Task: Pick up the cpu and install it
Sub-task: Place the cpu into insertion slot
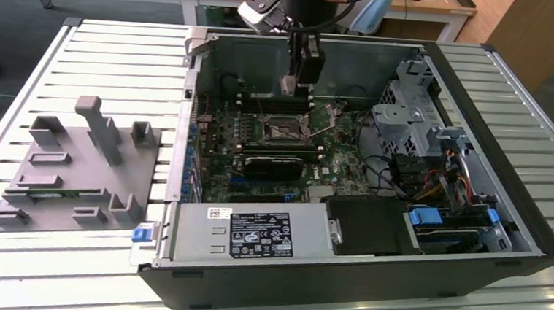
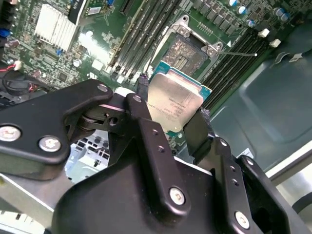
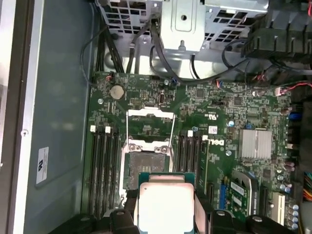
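Your gripper (image 2: pixel 169 111): clenched on the cpu (image 2: pixel 174 102), fingers (image 2: pixel 146 126) at two opposite edges. Cpu: silver top showing, held near the open cpu socket (image 3: pixel 146 168), apart from it, not seated. Socket: you had its metal frame (image 3: pixel 150 115) swung open.

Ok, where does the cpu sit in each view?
Exterior view: too small to tell; the tool hangs above the open socket.
First wrist view: cpu gripped in the tool, near the socket.
Second wrist view: cpu, same grip, socket beyond it.
Shared landmark: the socket.
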Controlling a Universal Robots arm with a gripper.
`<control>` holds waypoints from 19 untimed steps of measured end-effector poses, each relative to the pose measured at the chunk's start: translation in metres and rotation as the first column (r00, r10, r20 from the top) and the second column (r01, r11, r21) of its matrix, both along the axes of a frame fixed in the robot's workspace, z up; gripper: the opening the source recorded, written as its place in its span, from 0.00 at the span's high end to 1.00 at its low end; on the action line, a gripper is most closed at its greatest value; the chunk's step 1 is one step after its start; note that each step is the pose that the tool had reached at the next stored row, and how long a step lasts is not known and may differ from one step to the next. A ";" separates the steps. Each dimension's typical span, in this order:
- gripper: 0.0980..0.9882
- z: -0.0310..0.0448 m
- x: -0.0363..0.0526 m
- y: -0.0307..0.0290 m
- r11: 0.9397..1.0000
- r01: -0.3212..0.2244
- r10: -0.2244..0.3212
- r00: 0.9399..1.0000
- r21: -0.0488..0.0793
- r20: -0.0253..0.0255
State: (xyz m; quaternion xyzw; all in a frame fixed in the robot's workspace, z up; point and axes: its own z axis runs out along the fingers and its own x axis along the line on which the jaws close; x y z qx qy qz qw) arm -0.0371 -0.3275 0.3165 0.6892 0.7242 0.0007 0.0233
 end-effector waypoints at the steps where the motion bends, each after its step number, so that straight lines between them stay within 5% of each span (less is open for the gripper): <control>1: 0.50 -0.0018 0.0000 0.0004 1.000 0.000 0.000 1.000 0.000 0.000; 19: 0.50 -0.0344 0.0000 0.0067 1.000 -0.001 0.001 1.000 0.000 -0.001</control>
